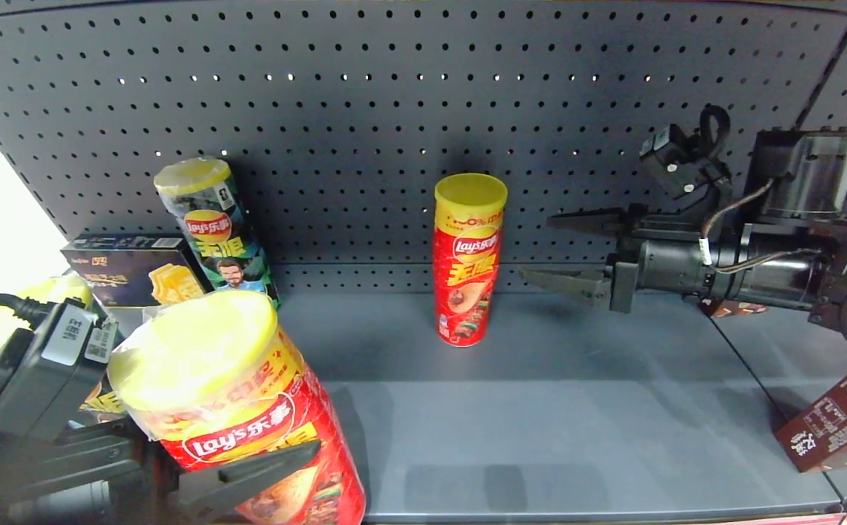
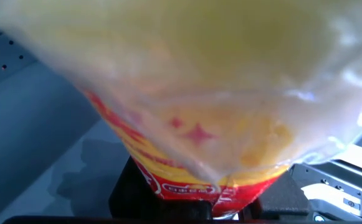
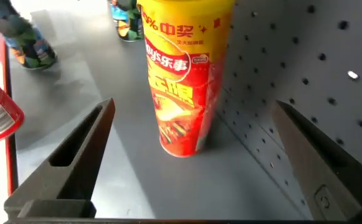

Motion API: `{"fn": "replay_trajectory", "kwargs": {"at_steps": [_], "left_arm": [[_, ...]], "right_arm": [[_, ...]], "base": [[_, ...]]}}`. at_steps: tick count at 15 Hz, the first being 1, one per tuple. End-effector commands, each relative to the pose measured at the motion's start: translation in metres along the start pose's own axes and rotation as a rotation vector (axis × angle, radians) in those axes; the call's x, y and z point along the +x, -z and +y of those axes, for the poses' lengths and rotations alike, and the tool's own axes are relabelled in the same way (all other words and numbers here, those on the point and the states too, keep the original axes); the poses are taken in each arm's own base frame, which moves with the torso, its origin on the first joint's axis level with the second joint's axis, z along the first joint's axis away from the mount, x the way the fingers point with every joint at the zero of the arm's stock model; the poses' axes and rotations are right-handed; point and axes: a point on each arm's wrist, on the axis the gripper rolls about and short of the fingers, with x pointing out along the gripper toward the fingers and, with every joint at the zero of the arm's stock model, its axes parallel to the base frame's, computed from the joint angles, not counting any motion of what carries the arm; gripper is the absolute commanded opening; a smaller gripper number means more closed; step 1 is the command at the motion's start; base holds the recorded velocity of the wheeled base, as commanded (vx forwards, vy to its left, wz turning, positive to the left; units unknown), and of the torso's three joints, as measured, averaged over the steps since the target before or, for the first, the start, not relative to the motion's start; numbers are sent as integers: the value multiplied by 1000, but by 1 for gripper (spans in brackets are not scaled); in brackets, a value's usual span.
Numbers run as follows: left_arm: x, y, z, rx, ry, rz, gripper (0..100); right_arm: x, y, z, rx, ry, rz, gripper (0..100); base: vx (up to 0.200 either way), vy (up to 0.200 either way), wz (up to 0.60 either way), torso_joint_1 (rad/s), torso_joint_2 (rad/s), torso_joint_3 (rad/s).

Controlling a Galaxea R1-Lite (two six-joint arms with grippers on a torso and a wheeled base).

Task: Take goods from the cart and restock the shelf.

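Chips sit nearest us at seven o'clock: our left tool grips a tilted held can, red with a yellow lid. Farther in, mid-shelf, a standing can of the same kind is upright. Our right tool at three o'clock gapes open just beside it, apart. At ten o'clock a green can stands tilted by the pegboard.

There are two red cans and at least two green cans. Also three boxes are there, one dark and two brown.
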Motion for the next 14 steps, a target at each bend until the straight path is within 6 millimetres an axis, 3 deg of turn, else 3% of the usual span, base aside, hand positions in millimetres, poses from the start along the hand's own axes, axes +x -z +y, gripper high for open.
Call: {"fn": "replay_trajectory", "kwargs": {"at_steps": [1, 8, 14], "left_arm": [[0, -1, 0, 2, -1, -3, 0], [1, -1, 1, -2, -1, -2, 0], [0, 0, 1, -6, -2, 1, 0]], "right_arm": [[15, 12, -13, -11, -59, 2, 100], [44, 20, -30, -19, -98, -15, 100], [61, 25, -30, -18, -123, -16, 100]], "base": [[0, 0, 0, 0, 0, 0], [0, 0, 0, 0, 0, 0], [0, 0, 0, 0, 0, 0]]}}
